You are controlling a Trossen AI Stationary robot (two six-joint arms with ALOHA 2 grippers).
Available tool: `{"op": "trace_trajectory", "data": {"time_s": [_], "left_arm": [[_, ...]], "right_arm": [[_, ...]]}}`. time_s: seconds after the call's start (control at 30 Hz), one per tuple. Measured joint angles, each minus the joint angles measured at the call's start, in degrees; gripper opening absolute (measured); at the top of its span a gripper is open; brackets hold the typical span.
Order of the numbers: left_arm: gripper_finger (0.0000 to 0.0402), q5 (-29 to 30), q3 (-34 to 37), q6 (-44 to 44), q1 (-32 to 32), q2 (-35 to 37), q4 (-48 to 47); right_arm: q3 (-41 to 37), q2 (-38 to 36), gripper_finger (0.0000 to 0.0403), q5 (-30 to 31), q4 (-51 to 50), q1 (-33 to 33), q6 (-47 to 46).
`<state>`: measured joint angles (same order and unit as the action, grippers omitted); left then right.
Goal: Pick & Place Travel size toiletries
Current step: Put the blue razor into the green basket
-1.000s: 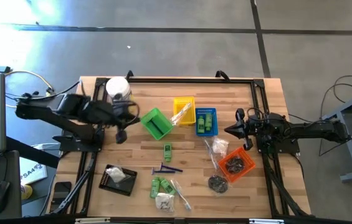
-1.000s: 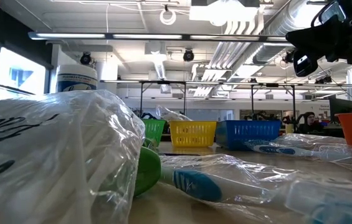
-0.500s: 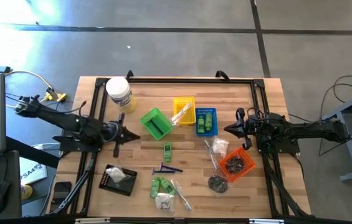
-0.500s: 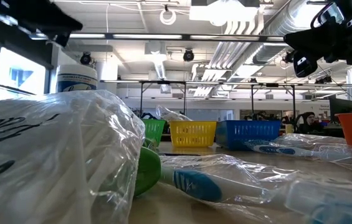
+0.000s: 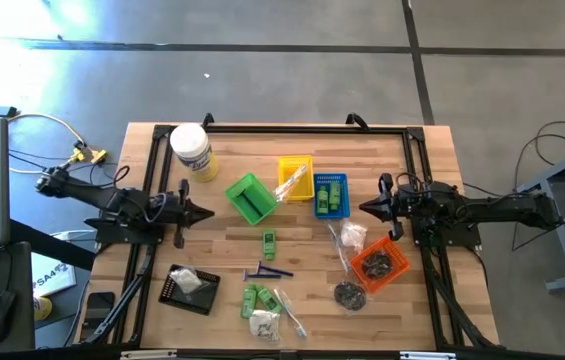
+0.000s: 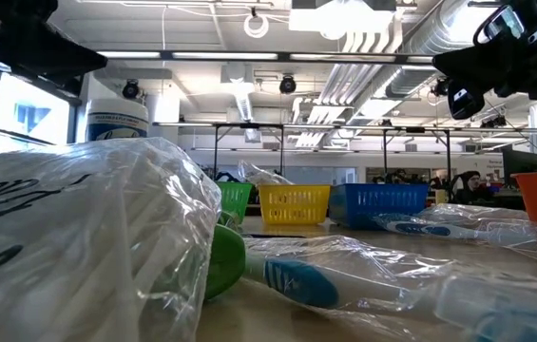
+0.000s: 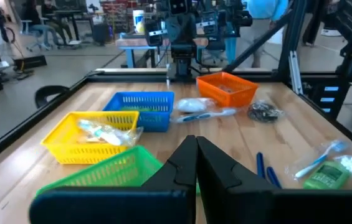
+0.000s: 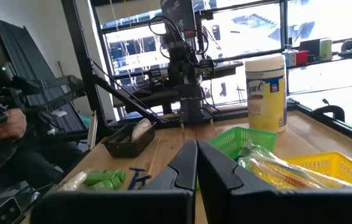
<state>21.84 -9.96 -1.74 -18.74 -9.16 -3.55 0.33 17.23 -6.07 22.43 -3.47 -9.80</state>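
Travel size toiletries lie loose on the wooden table: a small green bottle (image 5: 269, 242), green tubes (image 5: 255, 297), a clear toothbrush (image 5: 288, 310), white packets (image 5: 262, 322) and a dark round piece (image 5: 350, 294). My left gripper (image 5: 207, 212) hovers shut and level at the table's left side, just left of the green basket (image 5: 249, 198); its closed fingers (image 7: 195, 149) hold nothing. My right gripper (image 5: 364, 209) waits shut and level at the right side, near the blue basket (image 5: 330, 195), also bare (image 8: 195, 149).
A yellow basket (image 5: 295, 178) holds a wrapped toothbrush, and the blue one green bottles. An orange basket (image 5: 377, 262) stands at the right, a black tray (image 5: 188, 288) at the near left, and a big white jar (image 5: 191, 150) at the far left. A black frame rims the table.
My left arm has folded down and drawn back toward the table's left edge, away from the white jar. Its gripper has sunk and tipped to level. My right arm and the things on the table have kept still.
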Motion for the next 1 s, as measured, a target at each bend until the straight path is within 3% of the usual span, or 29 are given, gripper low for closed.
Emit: {"op": "trace_trajectory", "data": {"time_s": [0.23, 0.63, 0.8, 1.0], "left_arm": [[0.0, 2.1, 0.59, -1.63, 0.0, 3.4, -8.33], [0.0, 8.39, 5.79, -3.93, 0.02, 3.35, -1.5], [0.0, 9.5, 5.88, -3.19, 0.0, 3.33, -1.73], [0.0, 11.49, 6.23, -4.52, 0.0, 3.31, 1.03]], "right_arm": [[0.01, 1.11, 0.0003, 0.01, -0.59, -0.01, 0.85], [0.01, 5.62, 0.0003, -4.62, 1.4, 0.46, 1.43], [2.41, 11.03, 0.0003, 0.71, 2.66, 2.98, 2.37], [12.6, 26.01, 0.0003, 11.35, -2.22, 8.82, 6.45]]}}
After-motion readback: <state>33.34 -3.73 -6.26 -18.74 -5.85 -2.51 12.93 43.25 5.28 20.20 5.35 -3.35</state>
